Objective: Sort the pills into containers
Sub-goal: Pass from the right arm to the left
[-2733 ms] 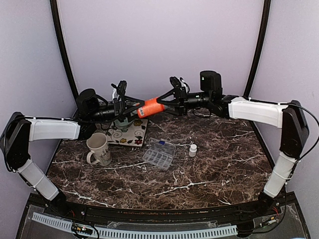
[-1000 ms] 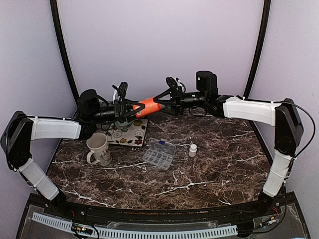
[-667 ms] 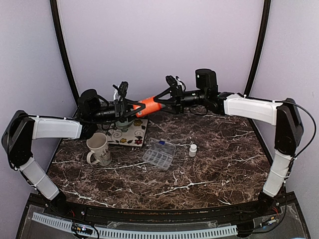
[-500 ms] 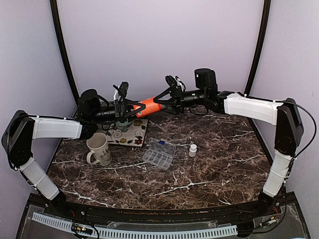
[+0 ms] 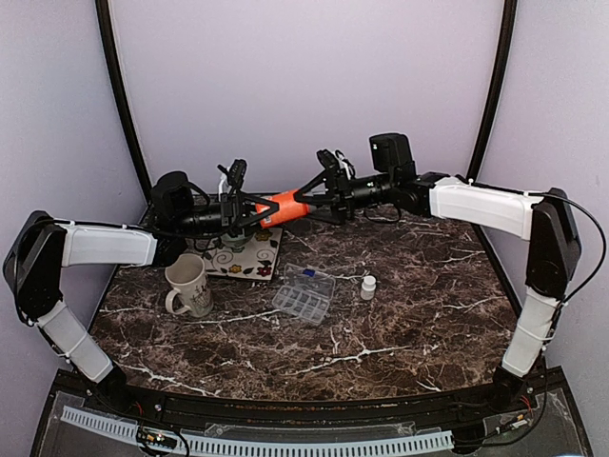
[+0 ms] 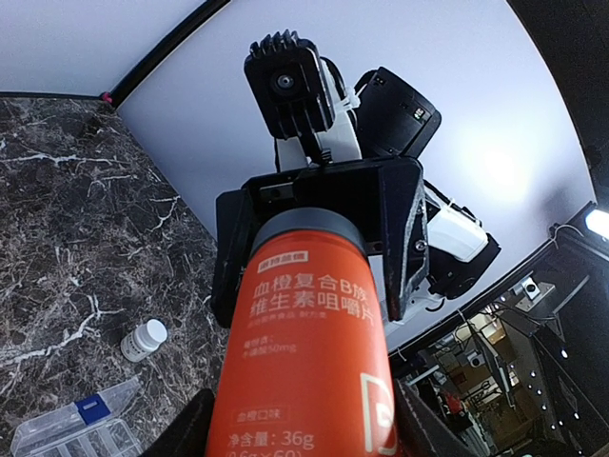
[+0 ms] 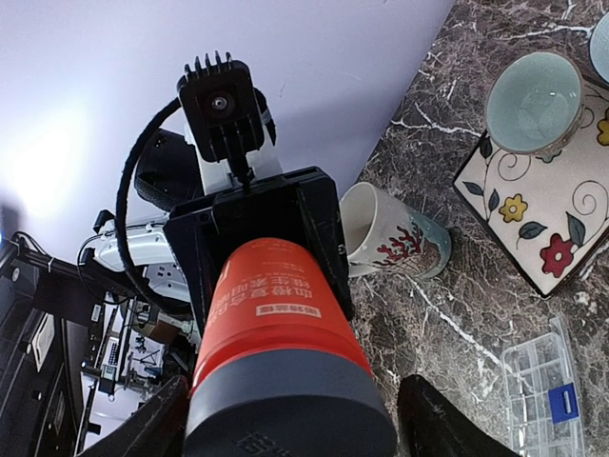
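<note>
**Right fingers let go of the cap; the bottle is still closed**

The orange bottle [image 5: 284,205] hangs in the air over the far side of the surface [image 5: 409,314], stretched between the two arms. The change of the last second is on the right. The right fingers [image 7: 428,428], which were closer about the grey cap [image 7: 285,419], have spread. In the right wrist view a sliver of gap shows between the cap and one finger, so they appear to stand off it rather than grip it. Over the last few seconds the bottle has also stayed tilted, its right end higher, and drifted a little to the left.

The left fingers [image 6: 419,438] closed in just before that. They are partly closed on the bottle's lower body and now seem to carry it alone.

For the task this looks like a pause between twists, or a release to take a fresh hold. The cap still sits on the bottle, so nothing can be poured yet. No loose pills are visible anywhere.

The organiser box [image 5: 303,295] lies on the surface below, near the middle, with a small white bottle [image 5: 368,286] just to its right. A mug [image 5: 188,284] stands to its left, near a floral tile [image 5: 249,257]. Sorting proper has not begun.
</note>
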